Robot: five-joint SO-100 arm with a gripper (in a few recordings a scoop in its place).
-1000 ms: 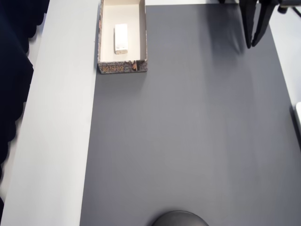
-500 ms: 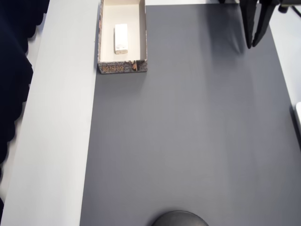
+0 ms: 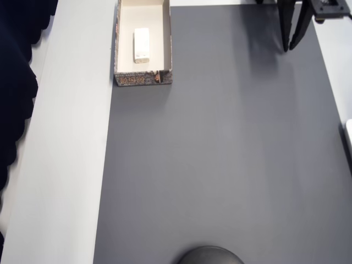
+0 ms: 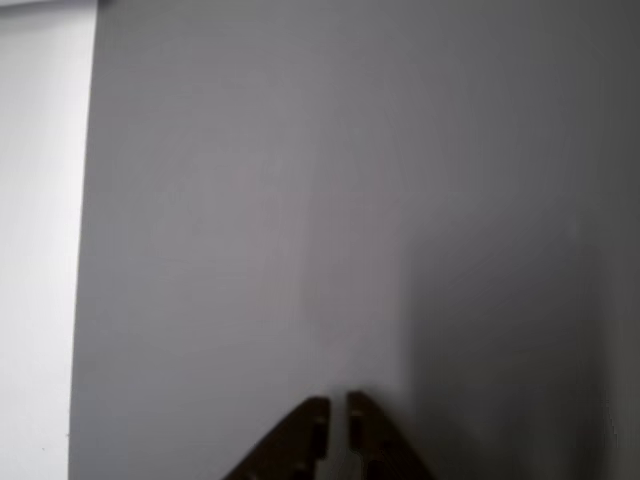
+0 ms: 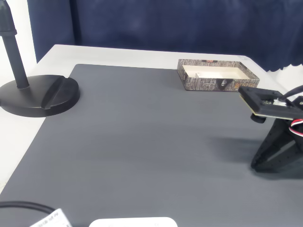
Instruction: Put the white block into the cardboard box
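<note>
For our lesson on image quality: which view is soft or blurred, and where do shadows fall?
Wrist view: soft throughout, the black claw tips blurred. Overhead view: sharper, a faint claw shadow on the dark grey mat left of the claw. Fixed view: a diffuse shadow left of the claw.

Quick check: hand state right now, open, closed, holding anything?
Hand: closed, empty, over the grey mat; the white block lies in the cardboard box.

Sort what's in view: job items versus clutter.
Job: white block, lying inside the cardboard box; gripper, nearly closed and empty.
Clutter: black stand base, grey mat, cable, blue curtain.
</note>
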